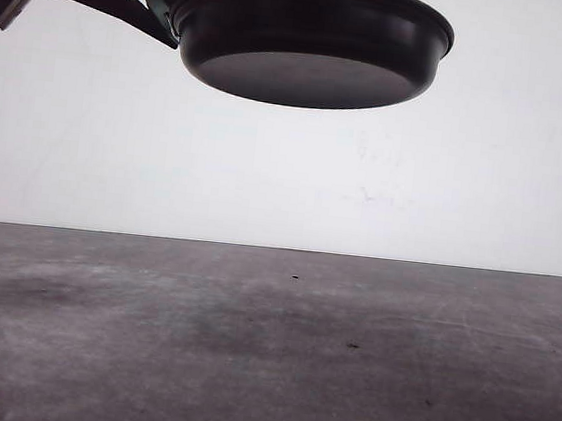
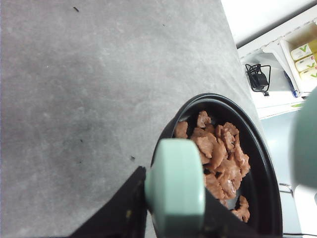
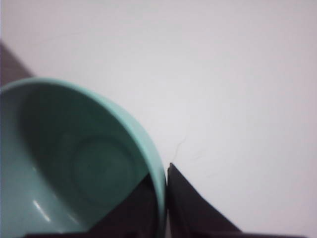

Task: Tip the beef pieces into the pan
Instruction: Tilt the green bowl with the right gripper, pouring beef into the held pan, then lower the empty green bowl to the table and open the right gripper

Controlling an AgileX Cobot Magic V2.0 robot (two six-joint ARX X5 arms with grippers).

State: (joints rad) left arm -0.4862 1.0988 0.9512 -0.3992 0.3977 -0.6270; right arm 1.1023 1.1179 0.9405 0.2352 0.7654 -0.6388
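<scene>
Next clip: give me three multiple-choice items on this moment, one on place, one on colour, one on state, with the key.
1. Where is the beef?
A. in the pan
B. on the table
C. in the bowl

2. What colour is the pan's handle?
A. red
B. mint green
C. yellow

3. How is the pan?
A. resting on the table
B. upside down
C. held in the air

A: beef lies in the pan.
B: the handle is mint green.
C: the front view shows the pan above the table.

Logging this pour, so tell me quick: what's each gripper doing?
Left gripper: shut on the pan handle.
Right gripper: shut on the teal bowl rim.
</scene>
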